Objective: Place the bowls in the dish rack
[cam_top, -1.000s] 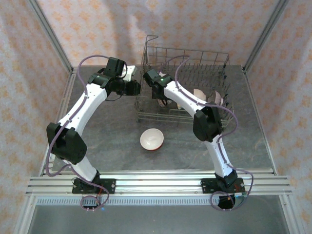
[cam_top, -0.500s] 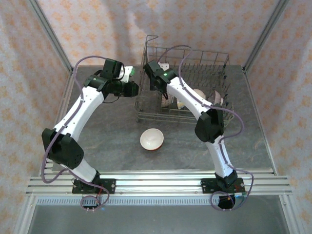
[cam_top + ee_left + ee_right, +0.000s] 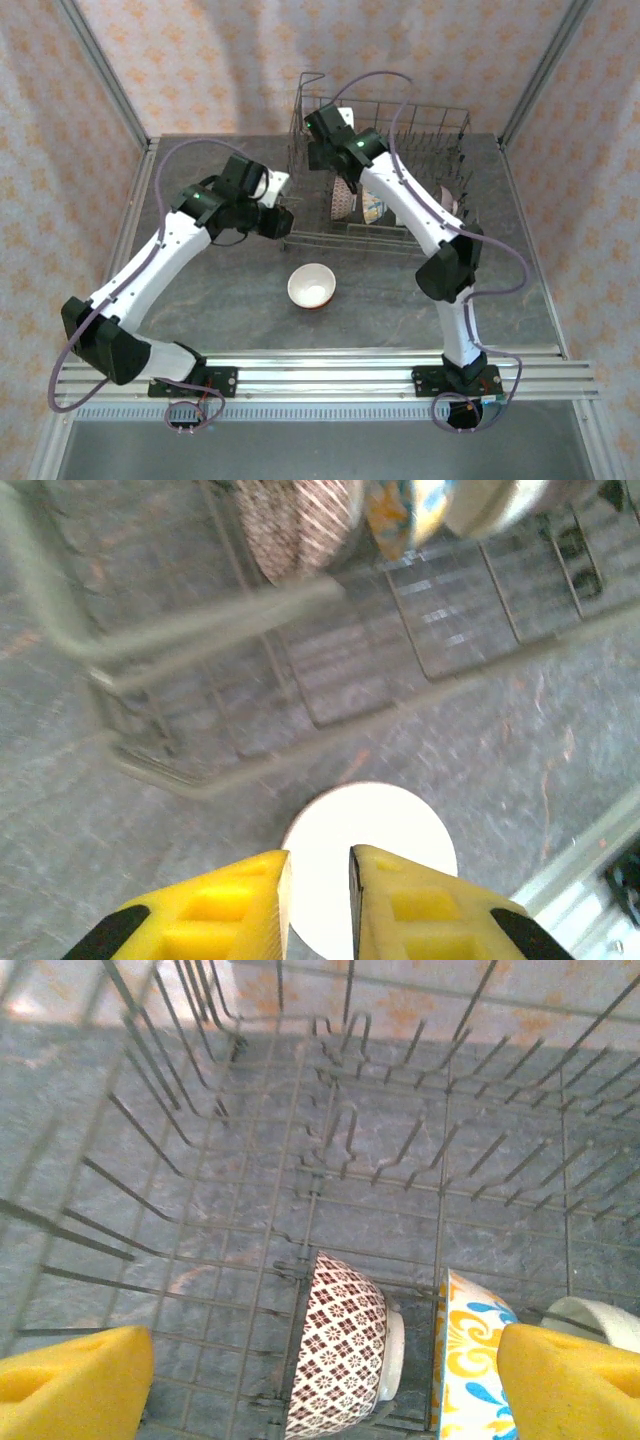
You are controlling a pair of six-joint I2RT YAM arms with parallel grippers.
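1 white bowl (image 3: pixel 311 286) stands mouth up on the bench (image 3: pixel 380 315). It sits about midway between the left and right edges, nearer the near edge than the far one, and clear of the dish rack (image 3: pixel 430 115).

The bowl is round, so no long axis governs the approach. The rim is the likely grip line.

The left gripper (image 3: pixel 319 865) is the nearer of the 2. In the top view it hangs just beyond the bowl and to its left, short of the rack's near-left corner. In the left wrist view the bowl lies directly past the fingertips, partly covered by them.

The left fingers (image 3: pixel 245 905) are drawn close, with a narrow slot between them. Nothing sits in the slot and nothing is touched. Judgement: the next move is a descent that puts 1 finger on each side of the bowl wall. Whether the slot will pass the rim cannot be told.

The rack occupies the far half of the bench, toward the right edge. At least 4 bowls stand on edge in its near row, among them:
- a mauve patterned bowl (image 3: pixel 340 1370)
- a floral bowl (image 3: pixel 470 1360)
- a pale bowl (image 3: pixel 600 1322)

The right gripper (image 3: pixel 322 1342) hangs above the patterned bowl, near the rack's left side. Its jaws are spread wide and empty.
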